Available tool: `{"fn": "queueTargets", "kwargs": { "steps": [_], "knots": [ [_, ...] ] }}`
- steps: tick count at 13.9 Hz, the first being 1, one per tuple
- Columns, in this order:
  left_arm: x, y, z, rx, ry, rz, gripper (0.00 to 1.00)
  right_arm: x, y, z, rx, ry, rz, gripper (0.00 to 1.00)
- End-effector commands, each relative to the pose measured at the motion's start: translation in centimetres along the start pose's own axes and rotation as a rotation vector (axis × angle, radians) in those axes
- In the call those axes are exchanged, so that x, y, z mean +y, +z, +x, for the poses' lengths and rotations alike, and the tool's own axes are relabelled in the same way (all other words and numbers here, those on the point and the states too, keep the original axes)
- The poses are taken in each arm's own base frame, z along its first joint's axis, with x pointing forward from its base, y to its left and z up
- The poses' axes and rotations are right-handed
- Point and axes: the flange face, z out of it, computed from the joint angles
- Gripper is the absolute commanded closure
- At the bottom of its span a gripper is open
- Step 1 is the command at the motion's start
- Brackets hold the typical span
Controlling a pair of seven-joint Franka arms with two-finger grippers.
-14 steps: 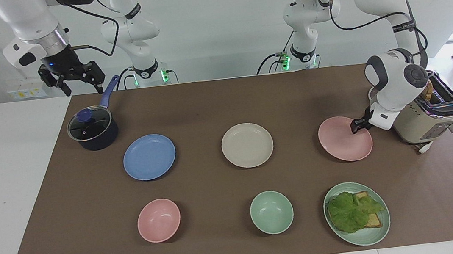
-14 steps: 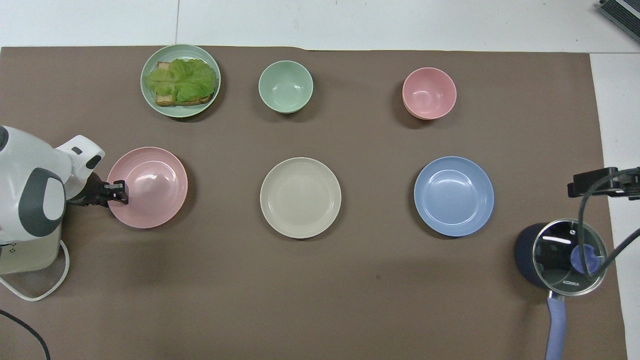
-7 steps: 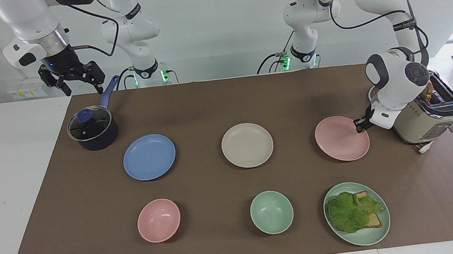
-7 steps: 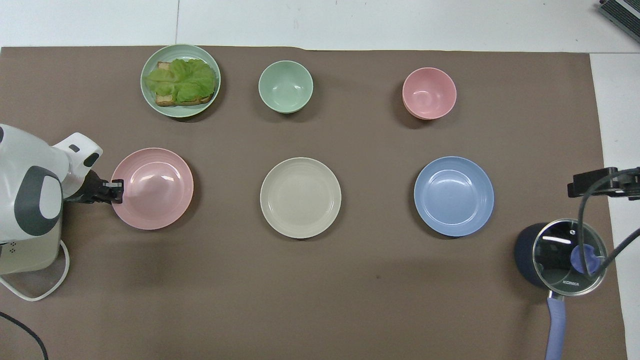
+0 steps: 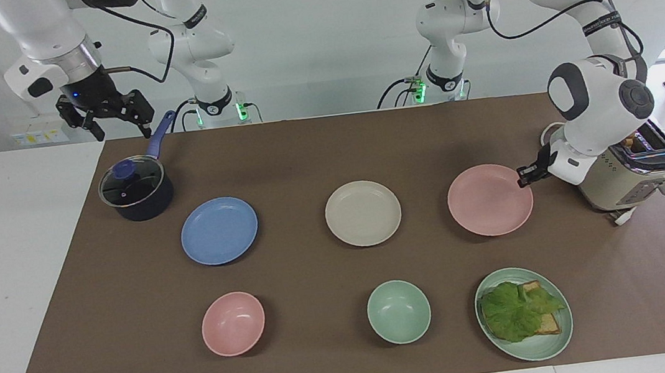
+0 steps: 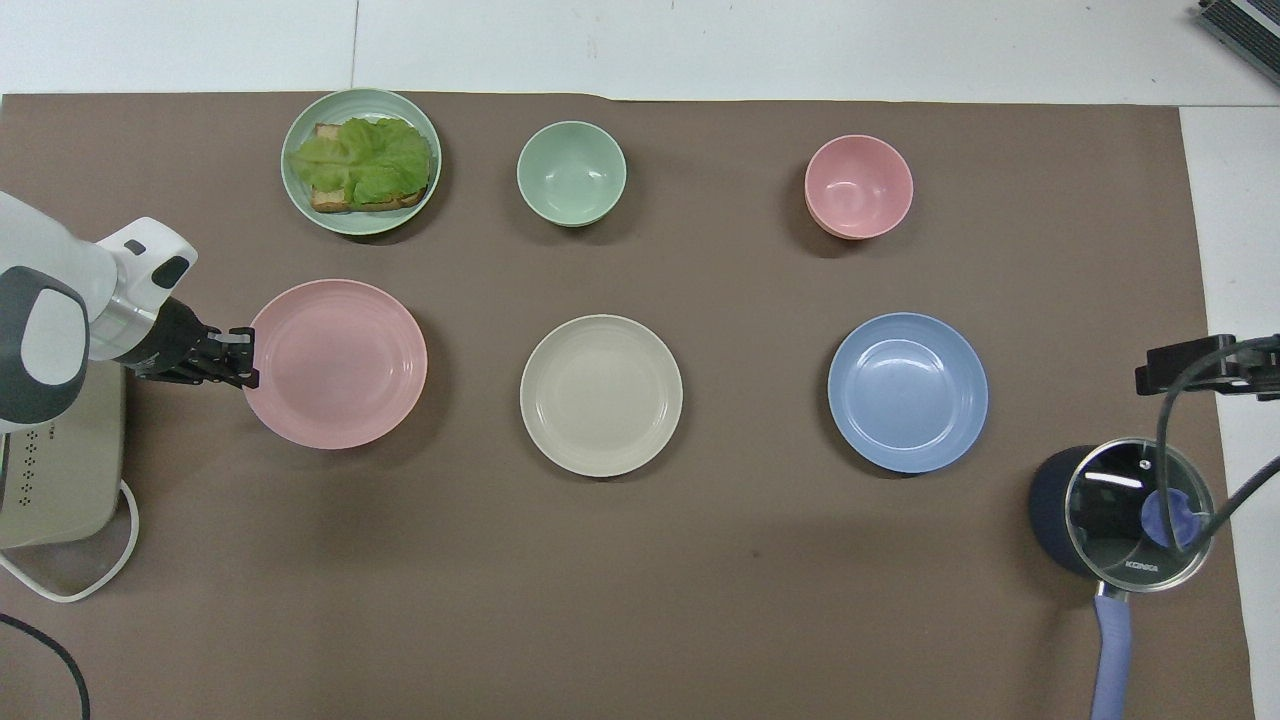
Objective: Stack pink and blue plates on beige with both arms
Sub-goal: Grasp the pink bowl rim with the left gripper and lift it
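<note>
The pink plate (image 5: 489, 199) (image 6: 337, 363) hangs a little above the mat toward the left arm's end, my left gripper (image 5: 523, 177) (image 6: 244, 355) shut on its rim. The beige plate (image 5: 363, 213) (image 6: 601, 395) lies flat at the mat's middle. Flat toward the right arm's end lies the blue plate (image 5: 219, 230) (image 6: 907, 392). My right gripper (image 5: 112, 119) waits open in the air above the mat near the pot, holding nothing; in the overhead view only a dark part of it (image 6: 1205, 366) shows at the edge.
A lidded dark pot (image 5: 136, 191) with a blue handle stands by the blue plate. A toaster (image 5: 634, 172) sits just past the left gripper. Farther from the robots are a pink bowl (image 5: 233, 323), a mint bowl (image 5: 398, 311) and a mint plate (image 5: 523, 313) with lettuce and toast.
The left gripper closed on the pink plate's rim, lifted it off the mat and carried it a little toward the beige plate. The right arm stayed still.
</note>
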Motion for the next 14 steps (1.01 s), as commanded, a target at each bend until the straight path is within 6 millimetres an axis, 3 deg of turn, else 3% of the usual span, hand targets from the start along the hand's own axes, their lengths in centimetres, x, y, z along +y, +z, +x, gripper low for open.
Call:
{"fn": "queueTargets", "kwargs": {
  "steps": [1,6,8,12,14],
  "knots": [
    [3.2,-1.6,-1.2,-0.006,0.017,-0.069,1.0,0.7,-0.1,-0.7,0.01,-0.016,-0.001,0.0],
    [10.1,-0.7,-2.9,-0.022,0.081,-0.111,1.0,1.5,0.5,-0.7,0.004,-0.005,-0.001,0.0],
    [13.9,0.0,-4.0,-0.029,0.12,-0.103,1.0,1.4,0.8,-0.4,0.028,-0.006,0.007,0.0],
    [19.8,1.2,-6.0,0.004,0.142,-0.103,1.0,0.4,5.1,1.1,0.056,-0.023,0.012,0.0],
    [23.1,3.1,-6.9,0.029,0.145,-0.104,1.0,-0.1,7.9,2.8,0.053,-0.045,0.007,0.0]
  ]
}}
